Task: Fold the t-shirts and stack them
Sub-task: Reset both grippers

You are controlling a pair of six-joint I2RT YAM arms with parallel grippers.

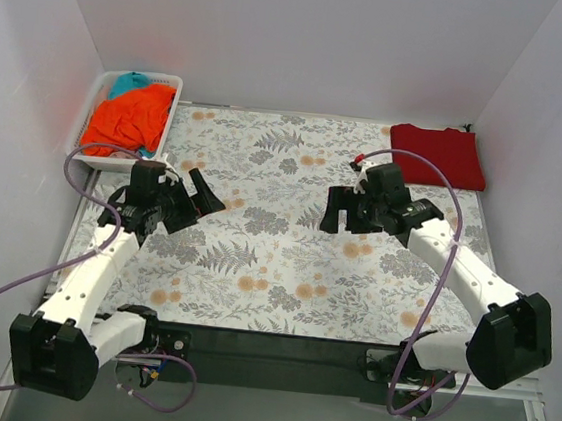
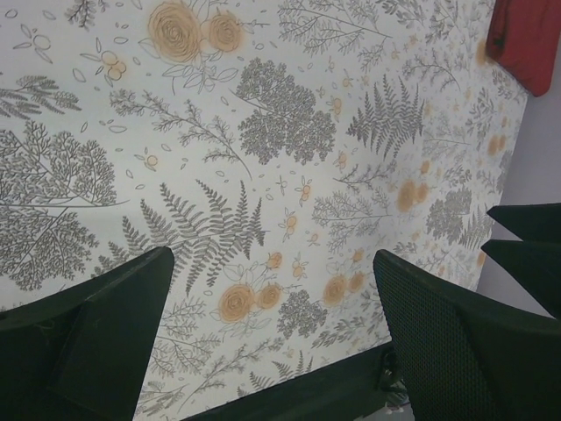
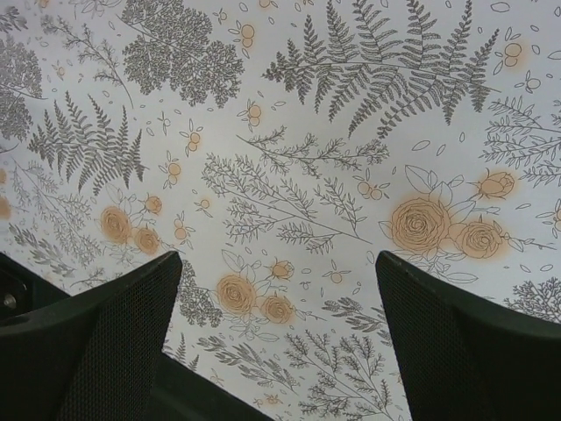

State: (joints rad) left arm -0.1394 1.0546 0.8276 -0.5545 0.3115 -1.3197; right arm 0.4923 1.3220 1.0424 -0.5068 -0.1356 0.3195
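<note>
Bases: two white-and-black arms are bolted side by side at the dark near edge of the table [image 1: 276, 356], a purple cable looping off each.
Left gripper: the left gripper [image 1: 194, 199] hangs over the left part of the cloth, jaws spread wide with nothing between them; the wrist view shows black fingers [image 2: 88, 342] with a meshed face.
Right gripper: the right gripper [image 1: 343, 217] hangs over the right part, jaws likewise wide apart and empty, above printed ferns and roses.
Surface: the tablecloth [image 1: 266, 259] lies flat and smooth, pale with grey ferns and peach roses.
Basket: the white slotted plastic basket [image 1: 171, 83], rectangular, sits at the far left corner.
Orange t-shirt: the orange t-shirt [image 1: 127, 122] is heaped, crumpled, in the basket.
Teal t-shirt: the teal t-shirt [image 1: 130, 82] shows at the basket's far end, touching the orange one.
Dark red t-shirt: the dark red t-shirt [image 1: 438, 154] lies as a neat flat rectangle on the far right corner, well apart from both grippers.
Room: plain white walls [image 1: 300, 32] close in three sides.
</note>
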